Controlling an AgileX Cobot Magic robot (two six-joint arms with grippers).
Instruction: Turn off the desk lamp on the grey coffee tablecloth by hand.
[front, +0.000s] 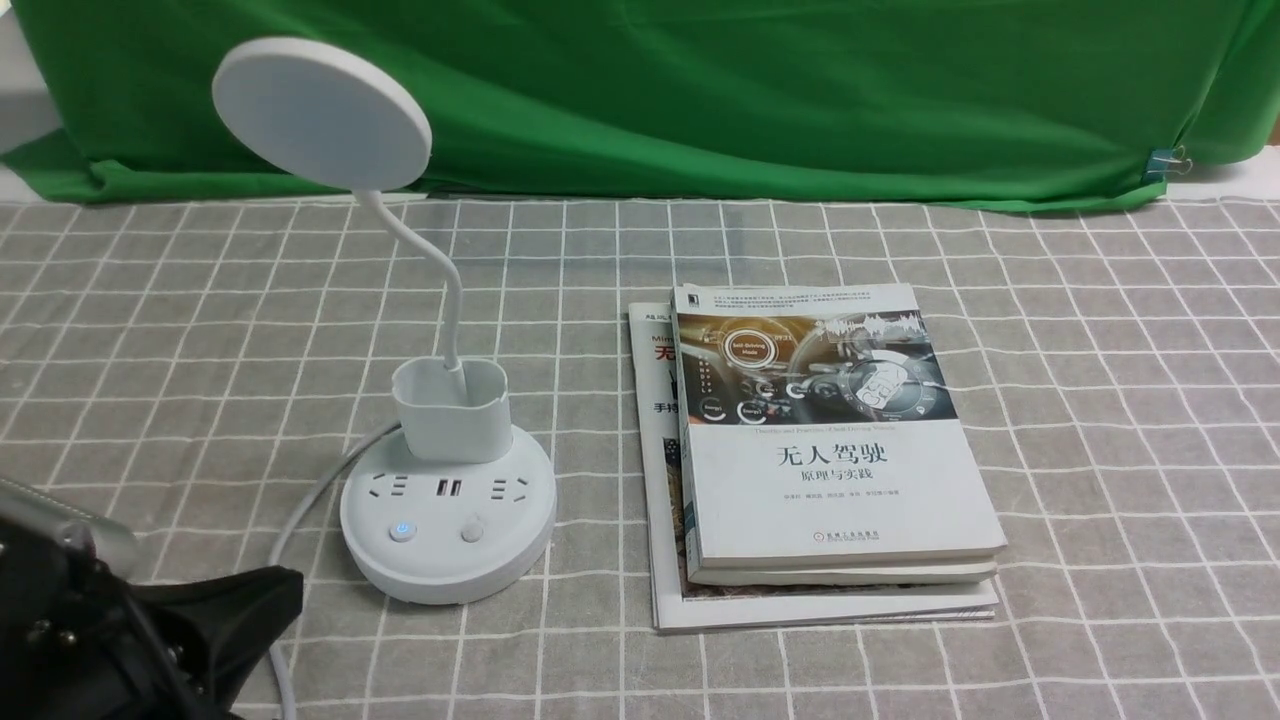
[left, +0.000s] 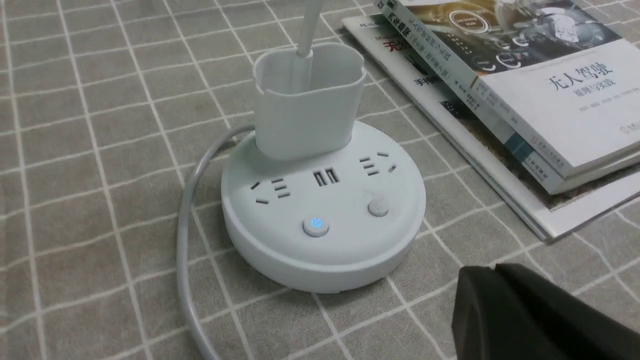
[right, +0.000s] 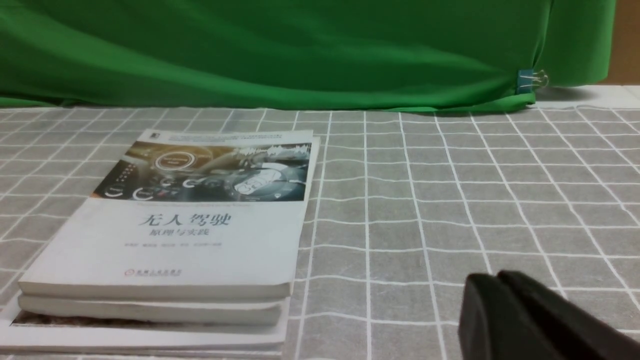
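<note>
The white desk lamp (front: 447, 500) stands on the grey coffee tablecloth (front: 1100, 420), left of centre, with its disc head (front: 320, 113) up on a bent neck. Its base has a pen cup, sockets and two buttons; the left button (front: 402, 530) glows blue, the right button (front: 472, 528) is plain. In the left wrist view the base (left: 325, 215) shows close, with the lit button (left: 315, 226). My left gripper (front: 285, 590), the hand, is shut and empty, just left of the base's front; its tip (left: 492, 272) hovers over the cloth. My right gripper (right: 495, 280) is shut and empty.
A stack of books (front: 830, 450) lies right of the lamp, also in the right wrist view (right: 175, 235). The lamp's white cable (front: 300, 500) runs off the base toward my left arm. A green cloth (front: 700, 90) hangs along the back, held by a blue clip (front: 1160, 163).
</note>
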